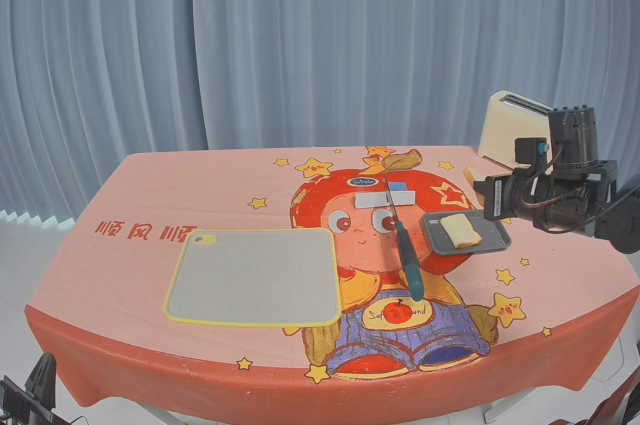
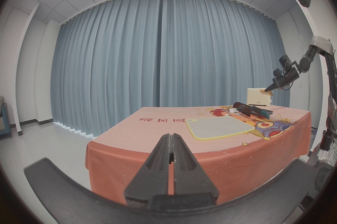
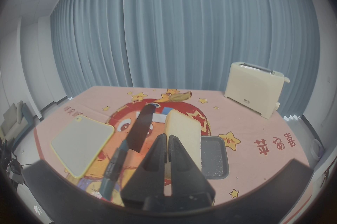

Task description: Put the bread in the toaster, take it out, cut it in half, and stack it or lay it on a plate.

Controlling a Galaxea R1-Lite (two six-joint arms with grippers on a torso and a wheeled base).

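Bread slice [image 3: 186,133] pinched upright in your right hand [image 3: 167,137], in the air just above the grey tray [image 3: 215,161] | second slice [image 1: 460,230] flat in the tray | toaster [image 1: 513,130] behind the tray | knife [image 1: 405,246] just beside the tray | your left hand [image 2: 171,137] pressed together, empty, well away from the tray

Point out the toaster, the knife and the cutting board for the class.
toaster [image 1: 512,136], head view, on its cream side wall.
knife [image 1: 403,240], head view, on the handle close to the blade.
cutting board [image 1: 253,276], head view, on the middle of its grey face.
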